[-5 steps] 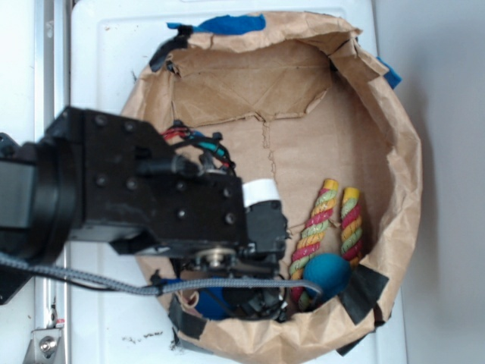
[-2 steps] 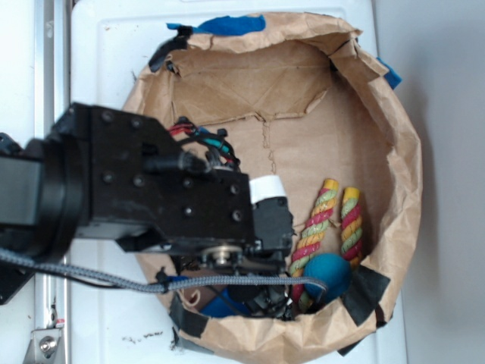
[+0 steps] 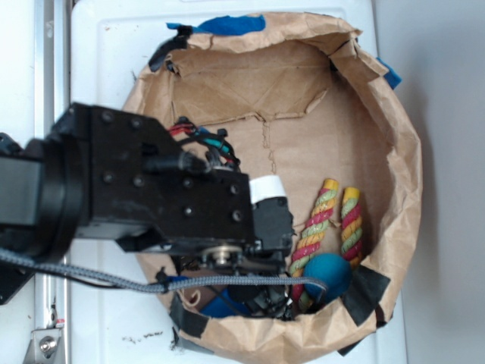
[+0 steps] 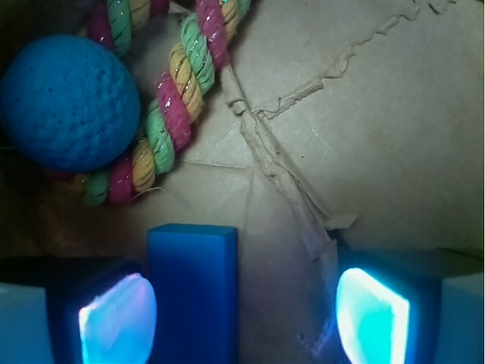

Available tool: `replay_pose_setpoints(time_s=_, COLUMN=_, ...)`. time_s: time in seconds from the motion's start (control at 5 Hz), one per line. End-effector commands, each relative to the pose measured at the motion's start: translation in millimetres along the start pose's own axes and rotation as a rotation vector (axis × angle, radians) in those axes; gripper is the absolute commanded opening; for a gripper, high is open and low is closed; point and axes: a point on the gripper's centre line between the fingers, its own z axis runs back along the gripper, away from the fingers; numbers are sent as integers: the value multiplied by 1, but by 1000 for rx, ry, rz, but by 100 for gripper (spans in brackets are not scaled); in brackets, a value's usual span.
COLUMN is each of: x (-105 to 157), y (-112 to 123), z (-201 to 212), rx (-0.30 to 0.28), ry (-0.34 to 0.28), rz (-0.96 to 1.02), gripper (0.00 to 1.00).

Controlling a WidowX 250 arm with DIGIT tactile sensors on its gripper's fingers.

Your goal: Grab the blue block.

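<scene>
No writing or brand can be read anywhere. One blue block stands on the floor of the paper bag, between the fingers of the gripper: it lies just beside the left-hand pad and well apart from the right-hand one, so the jaws are open and grip nothing. Beyond the block, also in the bag, lie one blue ball and one striped rope toy, touching each other.
</scene>
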Motion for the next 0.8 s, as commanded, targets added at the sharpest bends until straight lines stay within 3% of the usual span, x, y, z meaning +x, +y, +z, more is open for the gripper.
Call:
replay_pose_setpoints(time_s=0.0, x=-4, y=-14, z=6, rx=-31, ry=-44, rz=-47, gripper=100)
replay_pose_setpoints(time_s=0.6, x=-10, y=-23, z=-15, rx=-23, ry=41, rz=-126, gripper=100)
